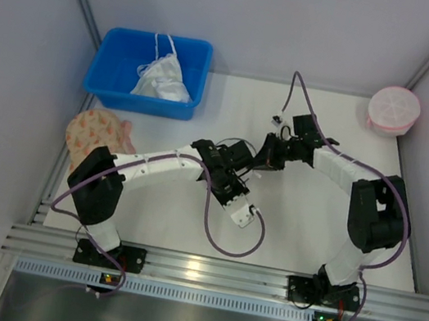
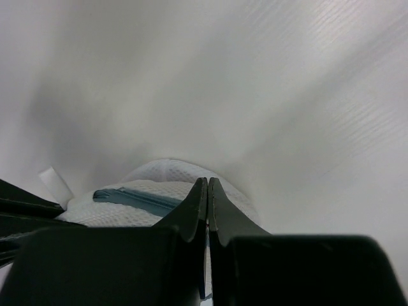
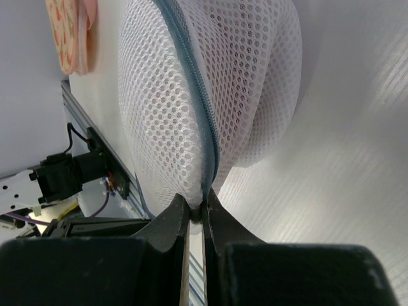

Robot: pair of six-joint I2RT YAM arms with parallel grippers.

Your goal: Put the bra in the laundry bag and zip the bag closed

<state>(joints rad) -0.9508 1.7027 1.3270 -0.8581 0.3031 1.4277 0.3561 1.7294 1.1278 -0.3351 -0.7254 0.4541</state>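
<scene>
The laundry bag [image 3: 210, 83] is a white mesh pouch with a grey-blue zipper, held up off the table. My right gripper [image 3: 204, 207] is shut on its zipper seam at the bag's near edge. In the left wrist view the bag [image 2: 153, 188] shows just beyond my left gripper [image 2: 207, 183], whose jaws are pressed together with nothing between them. In the top view the left gripper [image 1: 240, 167] and right gripper [image 1: 265, 157] meet at the table's middle and the arms cover the bag. The bra is not in view.
A blue bin [image 1: 118, 69] with a white garment [image 1: 162, 81] stands at the back left. A beige patterned disc [image 1: 99, 133] lies at the left edge and shows in the right wrist view [image 3: 67, 32]. A pink round mesh bag [image 1: 393, 109] sits at the back right.
</scene>
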